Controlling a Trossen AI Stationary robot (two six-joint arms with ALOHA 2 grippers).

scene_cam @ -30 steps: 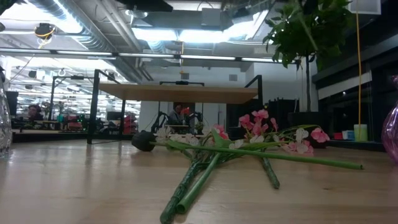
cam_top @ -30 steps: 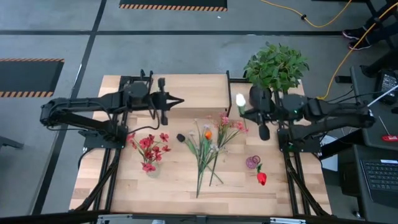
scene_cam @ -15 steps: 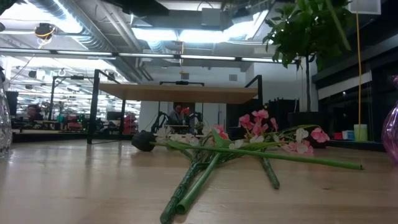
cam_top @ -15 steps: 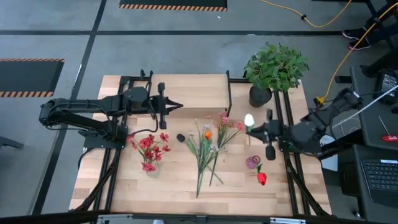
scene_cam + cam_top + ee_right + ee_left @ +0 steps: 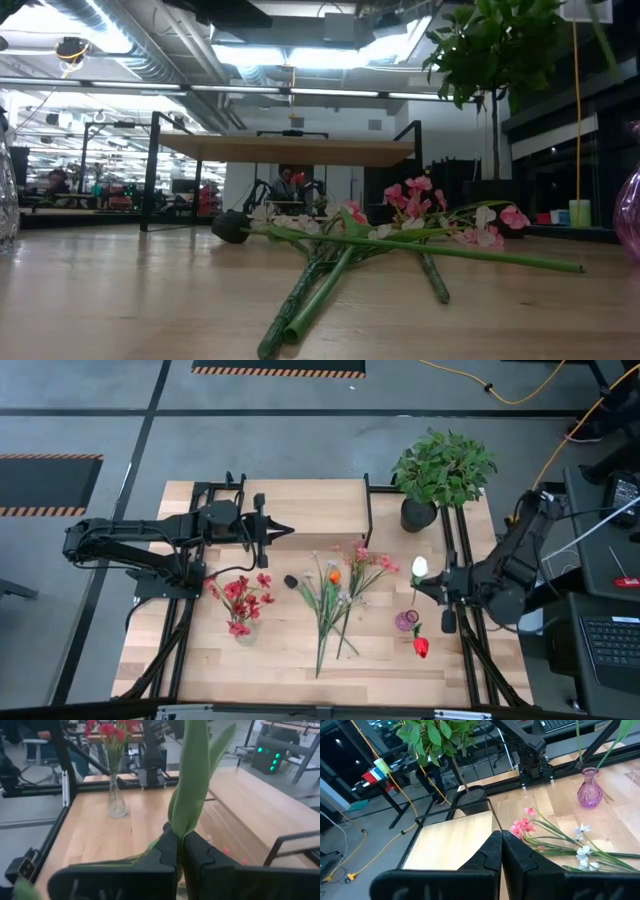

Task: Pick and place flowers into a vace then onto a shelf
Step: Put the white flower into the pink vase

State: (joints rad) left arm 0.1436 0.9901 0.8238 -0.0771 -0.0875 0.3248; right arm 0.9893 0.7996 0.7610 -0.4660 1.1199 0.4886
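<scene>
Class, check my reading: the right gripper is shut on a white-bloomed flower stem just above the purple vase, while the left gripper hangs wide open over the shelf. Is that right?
Not quite. The left gripper is shut, not open: the left wrist view shows its fingers pressed together over the shelf. The rest holds: the right gripper is shut on the white-bloomed flower near the purple vase.

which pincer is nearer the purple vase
Right. The right pincer, shut on a white-bloomed flower stem, hovers just beside the purple vase. The left pincer sits shut over the shelf, far across the table.
</scene>
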